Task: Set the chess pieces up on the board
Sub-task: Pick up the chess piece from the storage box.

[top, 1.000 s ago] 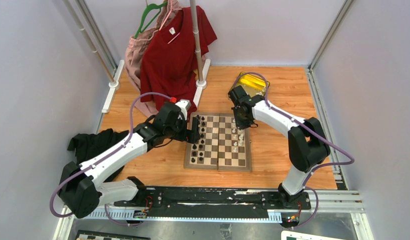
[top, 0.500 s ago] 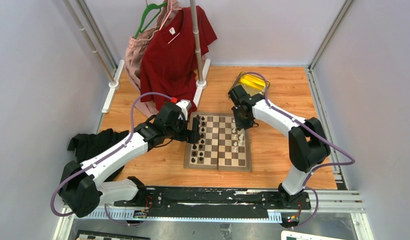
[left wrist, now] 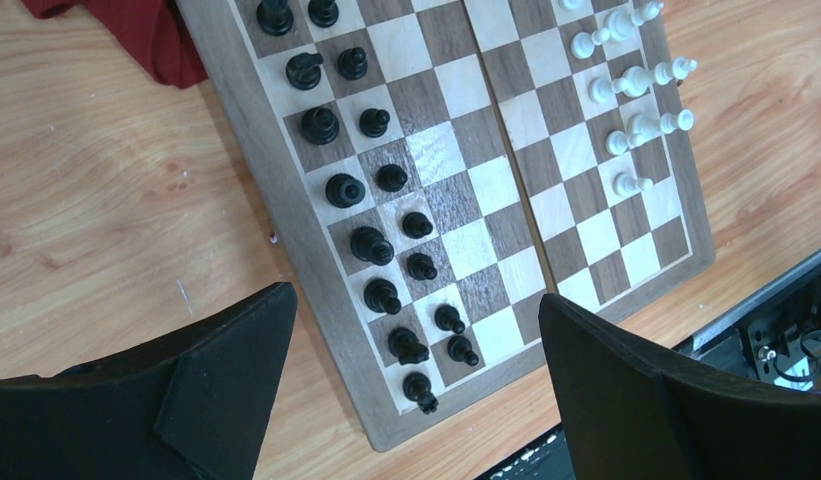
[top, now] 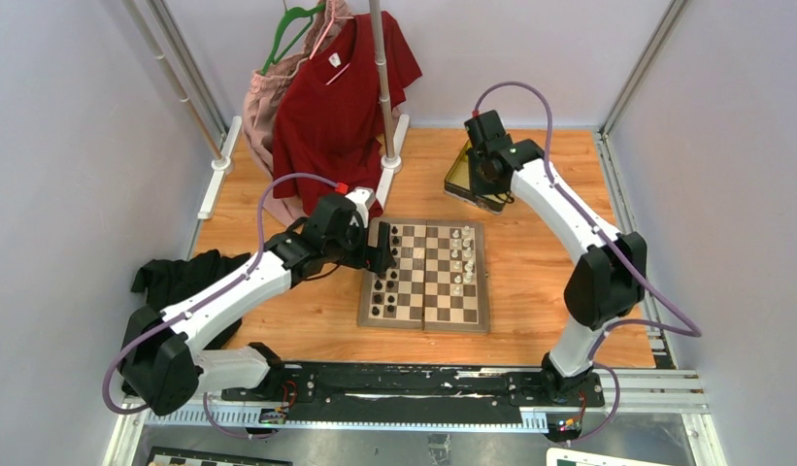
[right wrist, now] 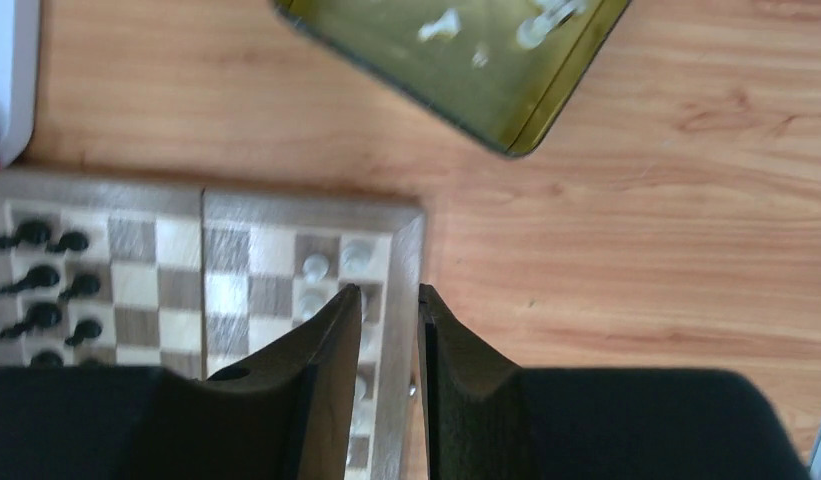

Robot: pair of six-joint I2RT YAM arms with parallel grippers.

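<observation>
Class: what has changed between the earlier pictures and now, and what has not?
The right claw moved off the square wooden chessboard and swung away, over the shiny gold rectangular tin; it is slightly open, empty. The left claw stayed open beside the board.

Your wooden table carries the chessboard centrally, a gold tin behind it, black cloth at left, and 2 white rack feet.
</observation>
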